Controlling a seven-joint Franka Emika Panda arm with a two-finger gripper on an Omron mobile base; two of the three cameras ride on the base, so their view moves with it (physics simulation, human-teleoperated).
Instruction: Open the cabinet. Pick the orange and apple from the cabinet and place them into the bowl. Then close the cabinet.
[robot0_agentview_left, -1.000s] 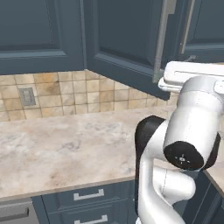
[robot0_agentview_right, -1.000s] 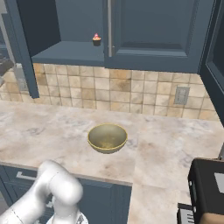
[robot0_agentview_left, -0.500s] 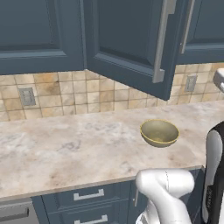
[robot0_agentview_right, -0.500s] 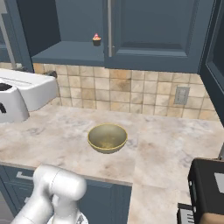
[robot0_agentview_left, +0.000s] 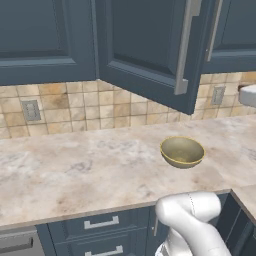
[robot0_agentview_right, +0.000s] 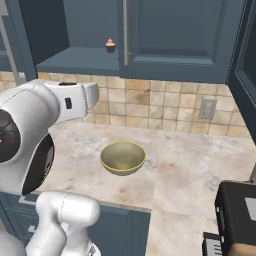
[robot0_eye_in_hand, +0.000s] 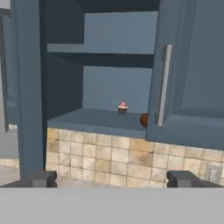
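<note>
Gripper (robot0_eye_in_hand: 112, 179) spread wide and empty, facing the cabinet (robot0_eye_in_hand: 188, 78) with one door swung open. Apple (robot0_eye_in_hand: 144, 120) on the lower shelf, half hidden behind the closed door, beside a cupcake (robot0_eye_in_hand: 123, 107). Bowl (robot0_agentview_right: 122, 157) on the counter (robot0_agentview_right: 190, 165) below.

Small cupcake (robot0_eye_in_hand: 123, 107) on a shelf, tiled backsplash (robot0_agentview_left: 100, 107), marble counter (robot0_agentview_left: 75, 170), perhaps a toaster (robot0_agentview_right: 239, 215).

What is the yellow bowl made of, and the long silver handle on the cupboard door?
The bowl looks like glazed ceramic or painted metal: smooth, dull golden, with a faint sheen and a speckled olive inside. The handle on the cabinet looks like brushed metal: pale grey, satin, straight bar.
</note>
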